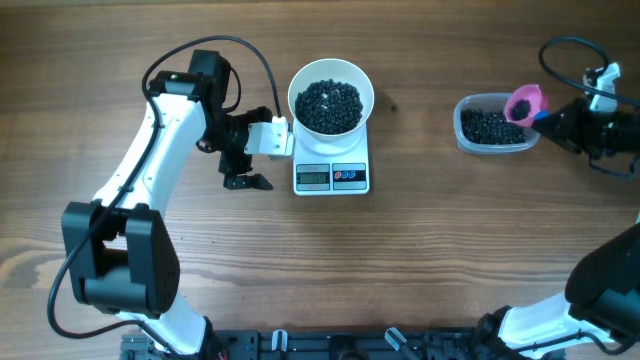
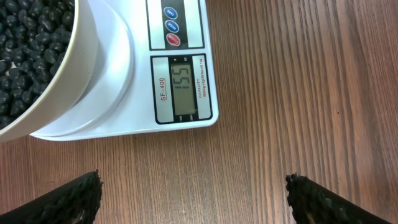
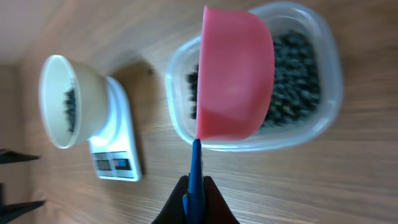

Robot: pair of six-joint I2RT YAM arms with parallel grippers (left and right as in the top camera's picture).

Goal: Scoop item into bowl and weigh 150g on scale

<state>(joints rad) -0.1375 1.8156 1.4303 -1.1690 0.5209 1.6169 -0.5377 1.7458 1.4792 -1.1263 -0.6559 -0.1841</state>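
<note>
The white bowl [image 1: 293,100] stands on the white scale [image 1: 332,165], well filled with black beads [image 1: 330,105]. In the left wrist view the scale's display [image 2: 184,87] reads 155. My left gripper [image 1: 243,170] hangs open just left of the scale, low over the bare wood, with nothing between its fingers [image 2: 74,196]. At the far right my right gripper [image 1: 556,118] is shut on the blue handle [image 3: 195,168] of a pink scoop [image 3: 236,74]. The scoop is held over a clear tub [image 3: 329,74] holding more beads [image 3: 292,81]; its inside faces up, with beads in it.
The clear tub [image 1: 462,125] sits at the right, a hand's width or more from the scale. A black cable [image 1: 560,55] loops above the right arm. The left arm's white links [image 1: 160,140] stretch from the front left toward the scale.
</note>
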